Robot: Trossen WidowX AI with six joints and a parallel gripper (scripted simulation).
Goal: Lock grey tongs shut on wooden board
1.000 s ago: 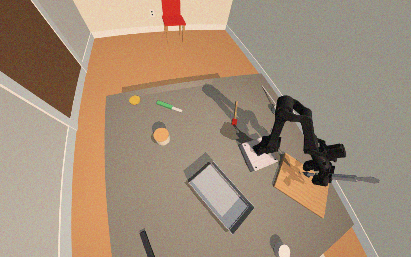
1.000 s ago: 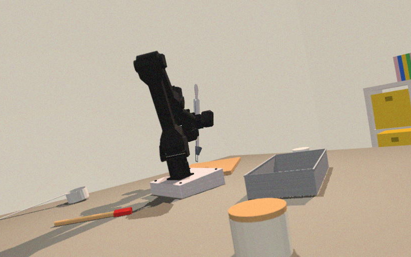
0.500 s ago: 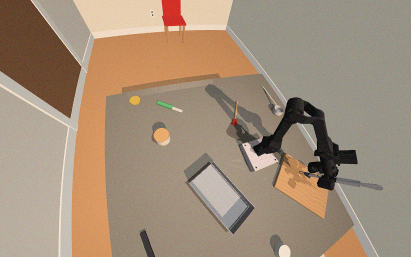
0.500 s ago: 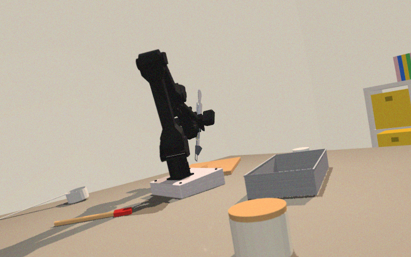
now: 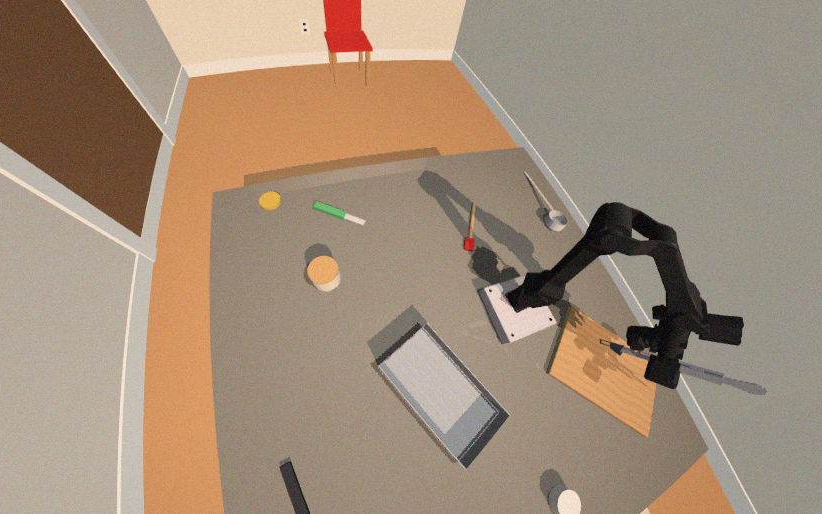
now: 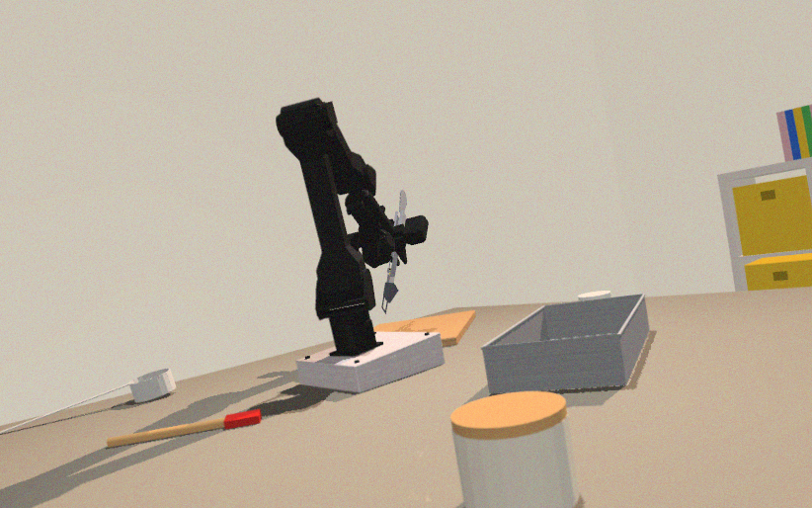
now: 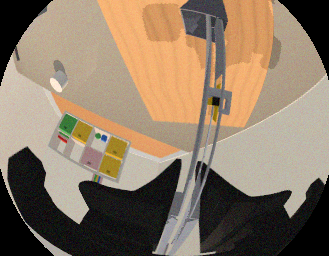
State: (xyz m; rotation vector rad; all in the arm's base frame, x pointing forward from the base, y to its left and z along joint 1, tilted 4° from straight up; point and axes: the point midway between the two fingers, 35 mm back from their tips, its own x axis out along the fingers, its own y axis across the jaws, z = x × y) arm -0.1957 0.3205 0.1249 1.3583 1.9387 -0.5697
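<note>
My gripper point(image 5: 652, 356) point(image 6: 398, 242) point(image 7: 188, 164) is shut on the grey tongs point(image 5: 702, 371) point(image 6: 396, 212) point(image 7: 195, 150), partway along their arms. The tongs are steep in the air, tips up with a slight lean, dark hinge end down. In the wrist view their arms run close together with a narrow gap; whether the lock holds cannot be told. The hinge end is over the wooden board point(image 5: 625, 408) point(image 6: 459, 324) point(image 7: 156, 92) and does not touch it. The roasting tin point(image 5: 490, 437) point(image 6: 554, 366) stands apart with nothing across it.
A wooden-lidded jar point(image 5: 323, 270) point(image 6: 511, 413), a red-headed brush point(image 5: 469, 243) point(image 6: 242, 418), a long-handled metal cup point(image 5: 555, 220) point(image 6: 154, 384) and a green-handled tool point(image 5: 330, 210) are on the table. A white-topped pot point(image 5: 568, 501) stands beyond the board. The arm's base point(image 5: 510, 325) point(image 6: 397, 366) is beside the board.
</note>
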